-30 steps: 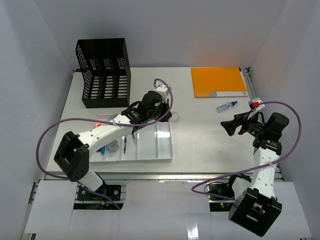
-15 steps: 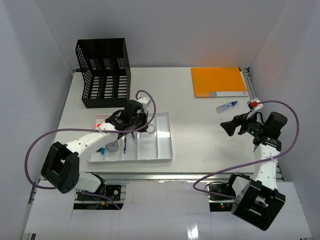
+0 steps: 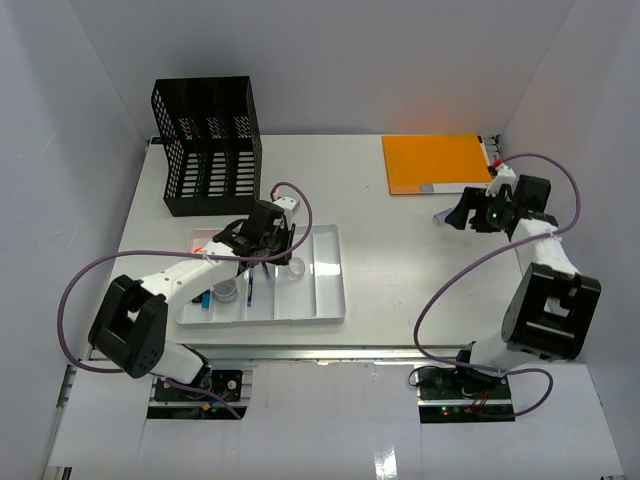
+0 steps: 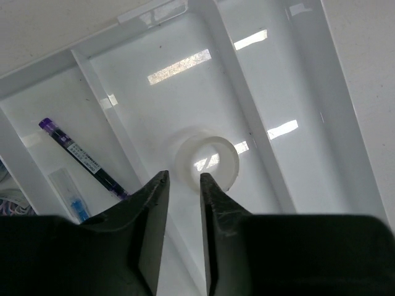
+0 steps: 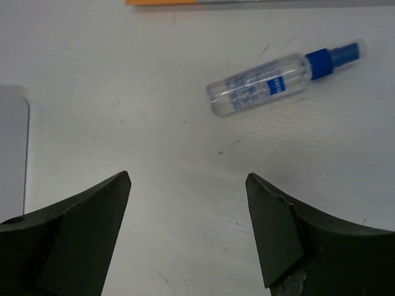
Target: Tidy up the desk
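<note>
Bottle lies on desk nr orange folder. Tray holds tape roll, pen. L gripper barely parted, empty; R gripper spread wide, empty.

Plain white walls stand at the back and both sides, under soft, even light.

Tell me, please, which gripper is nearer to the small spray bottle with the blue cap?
Right. The right gripper hangs just short of the spray bottle, jaws open toward it; the left gripper is across the desk, over the white tray.
</note>
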Motion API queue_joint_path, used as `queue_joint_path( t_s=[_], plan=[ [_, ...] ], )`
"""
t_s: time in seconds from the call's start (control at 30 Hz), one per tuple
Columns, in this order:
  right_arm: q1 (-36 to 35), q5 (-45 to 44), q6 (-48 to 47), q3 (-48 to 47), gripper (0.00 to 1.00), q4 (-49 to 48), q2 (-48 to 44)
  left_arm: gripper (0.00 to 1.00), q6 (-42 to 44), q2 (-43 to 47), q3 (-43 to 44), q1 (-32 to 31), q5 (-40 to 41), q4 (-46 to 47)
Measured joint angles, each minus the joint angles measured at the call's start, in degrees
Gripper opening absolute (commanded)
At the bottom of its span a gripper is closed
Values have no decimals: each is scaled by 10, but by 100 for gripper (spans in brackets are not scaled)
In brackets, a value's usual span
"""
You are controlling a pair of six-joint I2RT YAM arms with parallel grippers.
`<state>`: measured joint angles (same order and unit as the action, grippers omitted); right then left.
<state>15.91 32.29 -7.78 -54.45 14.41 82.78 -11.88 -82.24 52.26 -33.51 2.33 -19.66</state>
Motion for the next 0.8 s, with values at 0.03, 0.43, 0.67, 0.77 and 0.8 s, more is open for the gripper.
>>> queue_joint_path(
  t_s=[0.03, 0.43, 0.67, 0.77, 0.8],
  plan=[
    [-1, -17, 17, -32, 81, 3, 29, 45, 1, 0, -1, 1, 0, 0],
    [-55, -219, 167, -206, 85, 34, 204, 74, 15, 55, -16, 8, -7, 9],
    [-81, -327, 221, -258, 83, 49, 265, 98, 40, 181, -61, 12, -24, 54],
    [-86, -356, 239, -269, 82, 53, 287, 98, 46, 231, -76, 13, -22, 74],
    [-88, -362, 243, -272, 81, 54, 295, 98, 49, 241, -78, 13, -20, 81]
  ],
)
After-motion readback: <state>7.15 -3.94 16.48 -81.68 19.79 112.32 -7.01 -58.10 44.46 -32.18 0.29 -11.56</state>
